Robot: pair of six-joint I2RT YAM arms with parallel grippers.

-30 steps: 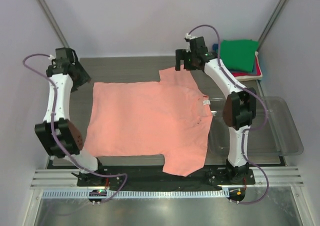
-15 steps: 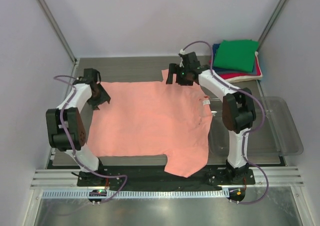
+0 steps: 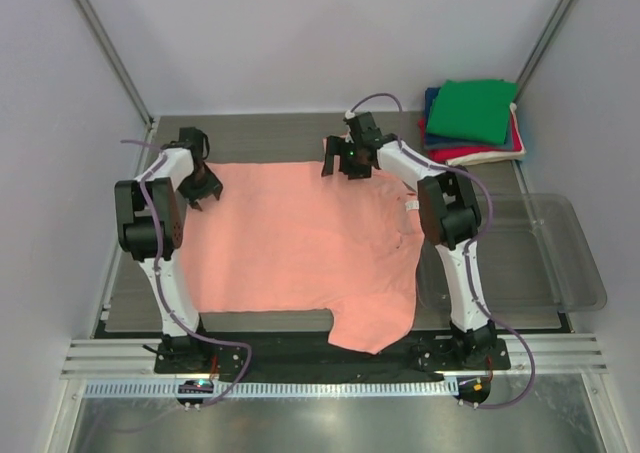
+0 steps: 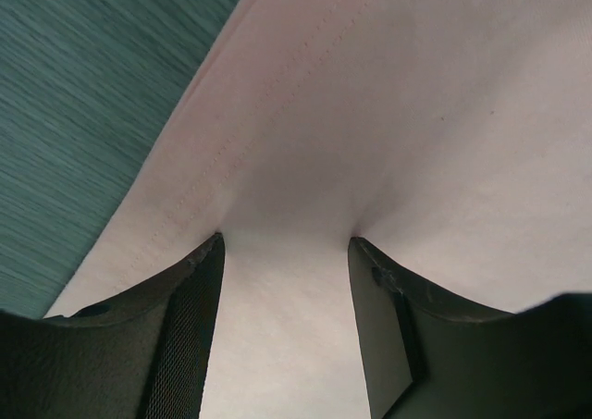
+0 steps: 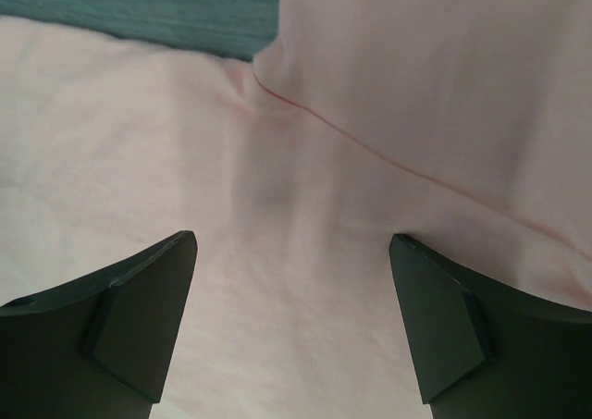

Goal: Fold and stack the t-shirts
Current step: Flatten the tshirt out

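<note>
The grey wood-grain counter carries a salmon-pink cotton t-shirt spread flat across its middle (one sleeve drapes over the near edge). A clear plastic tray lies along the right edge. A green-topped stack of folded shirts fills the far right corner. The left gripper, jaws parted, touches the shirt's far left hem. The right gripper, jaws wide apart, grips nothing above the far sleeve seam.

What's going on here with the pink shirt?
Two robot arms are working on a salmon-pink t-shirt spread flat on the table. The left tool and right tool are open at its far edge, gripping nothing yet. Folded shirts, green on top, sit stacked far right.
</note>
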